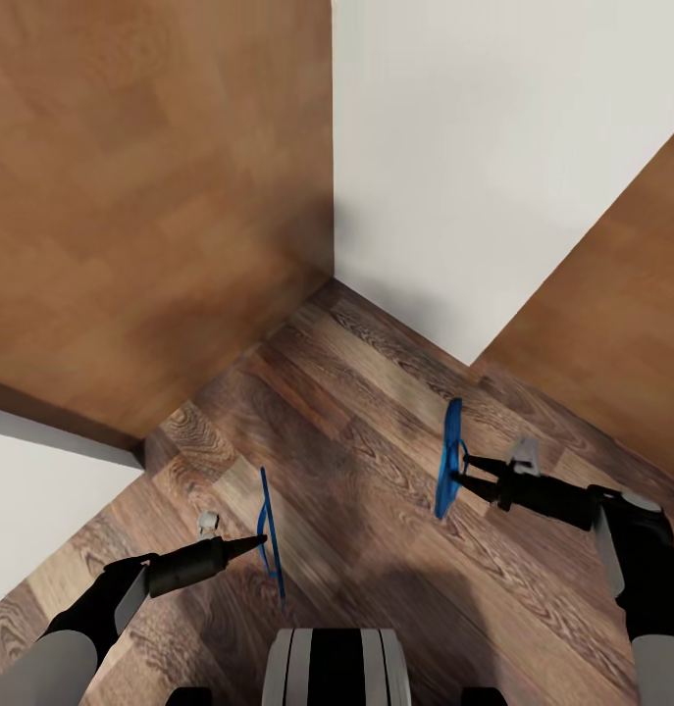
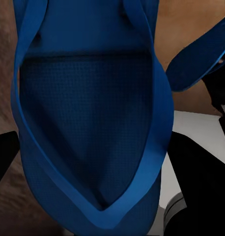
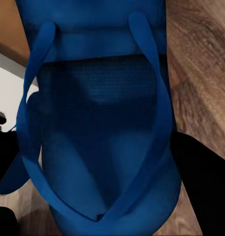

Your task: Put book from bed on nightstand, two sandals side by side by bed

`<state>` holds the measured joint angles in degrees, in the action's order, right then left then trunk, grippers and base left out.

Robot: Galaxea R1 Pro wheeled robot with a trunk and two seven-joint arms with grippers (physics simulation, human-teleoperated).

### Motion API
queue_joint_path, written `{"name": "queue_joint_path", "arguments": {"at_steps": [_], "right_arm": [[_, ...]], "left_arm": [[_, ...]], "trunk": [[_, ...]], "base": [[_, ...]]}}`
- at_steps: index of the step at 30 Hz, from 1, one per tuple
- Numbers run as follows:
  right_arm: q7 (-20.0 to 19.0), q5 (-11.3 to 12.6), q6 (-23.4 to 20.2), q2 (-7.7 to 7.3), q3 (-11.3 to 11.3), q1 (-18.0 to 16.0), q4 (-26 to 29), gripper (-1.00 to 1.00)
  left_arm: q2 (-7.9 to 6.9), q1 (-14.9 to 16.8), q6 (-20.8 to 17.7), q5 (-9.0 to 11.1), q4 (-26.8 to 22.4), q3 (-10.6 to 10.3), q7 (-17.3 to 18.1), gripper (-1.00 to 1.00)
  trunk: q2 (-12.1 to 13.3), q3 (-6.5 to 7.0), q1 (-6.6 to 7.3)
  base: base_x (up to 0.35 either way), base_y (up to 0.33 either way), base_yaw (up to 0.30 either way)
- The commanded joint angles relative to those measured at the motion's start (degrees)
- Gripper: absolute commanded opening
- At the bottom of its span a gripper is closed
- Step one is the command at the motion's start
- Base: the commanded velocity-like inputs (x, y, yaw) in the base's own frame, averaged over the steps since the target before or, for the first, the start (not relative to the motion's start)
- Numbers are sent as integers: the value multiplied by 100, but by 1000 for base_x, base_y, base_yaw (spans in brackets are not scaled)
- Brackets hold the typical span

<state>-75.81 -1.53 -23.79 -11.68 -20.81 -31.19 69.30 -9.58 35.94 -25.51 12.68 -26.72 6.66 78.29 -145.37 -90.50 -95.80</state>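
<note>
Blue fills both my wrist feeds, since each arm is carrying a sandal off the floor. On the head view my left gripper (image 1: 261, 538) has its fingers drawn together to a dark point at the left sandal (image 1: 270, 532), which I see edge-on as a thin upright blue sliver, so I can barely judge its shape from there. The left wrist view gives me its face instead: the textured sole and straps (image 2: 93, 132) meeting in a V, the toe end cut off by the frame. My finger pads sit dark at the edges, and I cannot make out exactly where they pinch.

My right gripper (image 1: 462, 473) is closed around the other sandal (image 1: 448, 471), also hanging nearly edge-on, tilted slightly, above the wood-plank floor (image 1: 376, 412). The right wrist view shows that sole and its straps (image 3: 100, 142), again running out of frame; a dark finger (image 3: 201, 187) presses in at one side, and a blue curve of the left sandal peeks in at the picture's edge.

Ahead I see a white wall (image 1: 493, 147) meeting a plain brown wood surface (image 1: 150, 196) in a corner; what that brown surface belongs to I cannot tell. The two sandals hang well apart.
</note>
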Motion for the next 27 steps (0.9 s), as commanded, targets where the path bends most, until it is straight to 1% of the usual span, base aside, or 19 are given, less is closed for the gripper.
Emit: {"name": "queue_joint_path", "arguments": {"at_steps": [1,2,5,8,12,15,24,27], "right_arm": [[-34,44,-56,1,-28,-1,-31,-100],[-47,176,-61,0,-69,4,-144,-100],[-55,259,-64,-1,-93,7,-224,-100],[-53,262,-65,-1,-97,10,-252,-100],[-51,258,-57,1,-98,11,-563,-100],[-49,258,-50,4,-98,8,-698,-100],[-48,235,-52,7,-100,8,-726,-100],[-48,233,-55,4,-105,7,-718,-100]], "left_arm": [[0,1,-59,5,1,2,20,-100],[0,1,-59,3,1,2,20,-100],[-1,0,-59,5,3,2,20,-100],[0,1,-59,6,6,2,17,-100],[3,-1,-59,6,9,1,12,-100],[1,0,-59,6,9,2,11,-100],[1,-2,-62,6,9,2,11,-100],[0,0,-67,6,9,2,11,-100]], "trunk": [[0,20,3],[0,20,3],[0,20,3],[0,20,3],[0,20,3],[0,20,3],[0,20,3],[4,86,11]], "base": [[0,0,0],[0,0,0],[0,0,0],[0,0,0],[0,0,0],[0,0,0],[0,0,0],[0,0,0]]}}
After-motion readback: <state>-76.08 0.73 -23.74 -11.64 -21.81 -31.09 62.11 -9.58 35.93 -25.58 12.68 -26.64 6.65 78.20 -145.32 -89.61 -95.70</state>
